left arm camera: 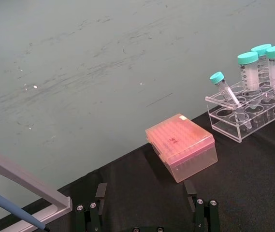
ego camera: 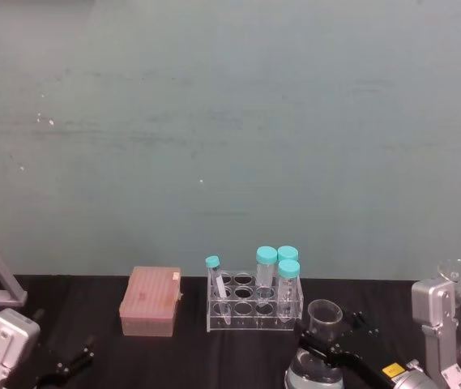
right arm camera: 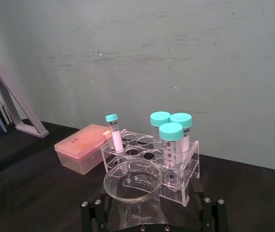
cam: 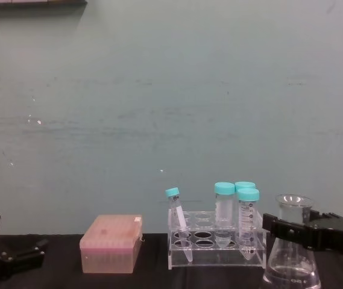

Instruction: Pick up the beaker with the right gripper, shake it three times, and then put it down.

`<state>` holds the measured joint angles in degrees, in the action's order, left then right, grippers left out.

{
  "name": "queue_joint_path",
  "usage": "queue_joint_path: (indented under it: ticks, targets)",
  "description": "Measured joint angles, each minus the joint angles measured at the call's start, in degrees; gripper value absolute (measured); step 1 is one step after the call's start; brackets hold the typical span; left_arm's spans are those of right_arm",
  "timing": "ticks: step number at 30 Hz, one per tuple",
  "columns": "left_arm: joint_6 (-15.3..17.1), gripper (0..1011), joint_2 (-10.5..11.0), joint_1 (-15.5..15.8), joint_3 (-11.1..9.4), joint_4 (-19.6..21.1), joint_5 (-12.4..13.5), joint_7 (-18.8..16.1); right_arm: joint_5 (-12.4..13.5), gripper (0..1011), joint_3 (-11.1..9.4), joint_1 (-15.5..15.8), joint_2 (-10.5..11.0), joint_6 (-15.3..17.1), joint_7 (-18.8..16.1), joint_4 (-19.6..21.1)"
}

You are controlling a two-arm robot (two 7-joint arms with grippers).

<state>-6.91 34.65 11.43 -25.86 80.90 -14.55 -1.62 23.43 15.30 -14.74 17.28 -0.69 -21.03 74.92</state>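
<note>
Right gripper (cam: 292,232) at the tabletop's front right, jaws open around the beaker's (cam: 292,253) neck; whether its base touches the tabletop (cam: 153,274) is unclear. Left gripper (ego camera: 72,363) parked front left, fingers apart. Behind the beaker: tube rack (cam: 216,247), pink box (cam: 111,244) to its left.

Your robot's right gripper (cam: 284,229) is a black clamp with blocky, angular jaws; its arm carries a small yellow label and silver-grey housings. Your left gripper (ego camera: 74,361) has slim black fingers on a pale grey wrist block, with round silver screw heads.
</note>
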Motion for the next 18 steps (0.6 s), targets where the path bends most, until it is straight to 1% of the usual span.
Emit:
queue_joint_path:
  ticks: [2,13,18]
  targets:
    - [0.0,1000,0.0,0.0,0.0,0.0,0.0,0.0,0.0,1003,0.0,0.0,0.0,0.0,0.0,0.0]
    - [0.0,1000,0.0,0.0,0.0,0.0,0.0,0.0,0.0,1000,0.0,0.0,0.0,0.0,0.0,0.0]
    - [0.0,1000,0.0,0.0,0.0,0.0,0.0,0.0,0.3,1000,0.0,0.4,0.4,-0.5,-0.8,0.6]
